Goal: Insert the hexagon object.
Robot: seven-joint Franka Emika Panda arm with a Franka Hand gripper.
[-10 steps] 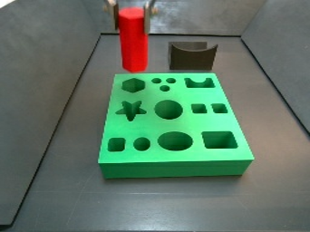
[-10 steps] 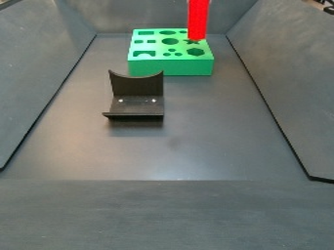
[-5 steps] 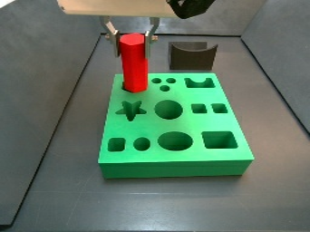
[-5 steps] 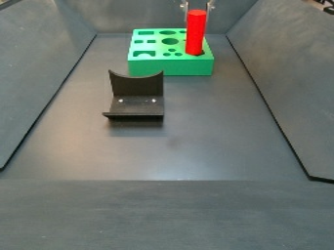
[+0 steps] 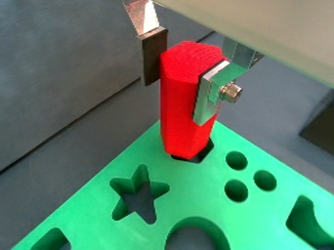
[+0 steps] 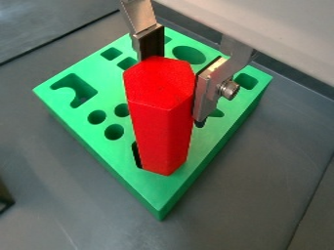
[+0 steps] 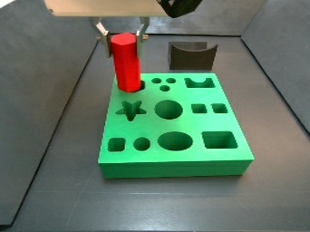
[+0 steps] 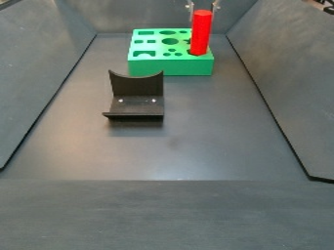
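Gripping the hexagon object [image 5: 187, 98] near its top, the hand [image 5: 183, 68] shows flat silver fingers [image 5: 213, 90] with dark pads pressed on opposite flat faces; the matte red peg's foot is off-centre over the hexagonal hole of the green shape board [image 5: 104, 215]. In a wrist view its six-sided top [image 6: 159, 74] is plain. In a side view it stands upright [image 7: 125, 63], with a dark grey curved block [image 7: 191, 55] behind. In a side view the hand [image 8: 202, 7] is cut off; the fixture [image 8: 135, 96] stands on the desk [image 8: 170, 176].

side views opposed, wrist views close
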